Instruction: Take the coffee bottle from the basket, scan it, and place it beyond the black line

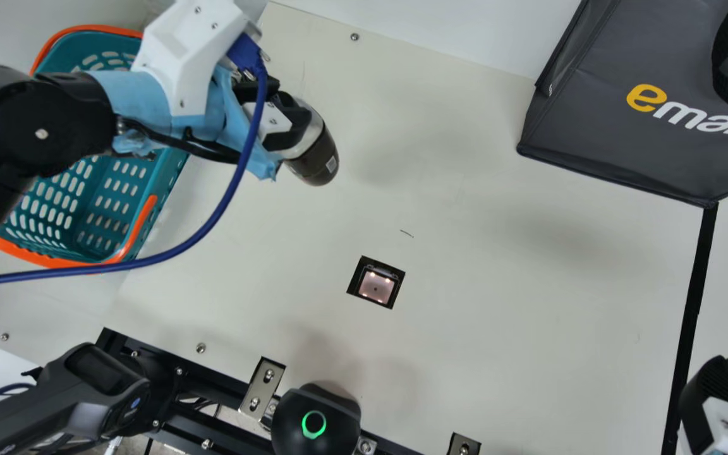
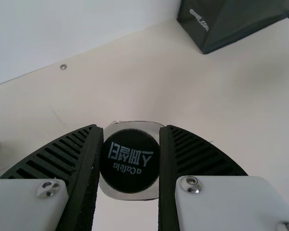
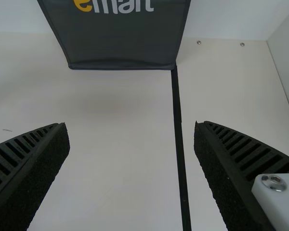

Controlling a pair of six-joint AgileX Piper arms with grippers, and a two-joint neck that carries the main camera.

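In the main view my left gripper (image 1: 288, 120) is shut on the coffee bottle (image 1: 318, 155), holding it above the table just right of the teal basket (image 1: 95, 208). The bottle is tilted, its dark end pointing down and to the right. From the left wrist view, the bottle's black round end (image 2: 130, 161) sits between both fingers of my left gripper (image 2: 130, 159). At the main view's lower right is my right gripper (image 1: 718, 392), by the black line (image 1: 692, 297). The right wrist view has my right gripper (image 3: 131, 139) open, with nothing between its fingers.
A dark grey bag (image 1: 617, 139) stands at the back right, near the far end of the black line. A scanner window (image 1: 376, 286) lies in the table's middle. Along the front edge are a handheld scanner (image 1: 86, 392) and a black device with a green ring (image 1: 315, 422).
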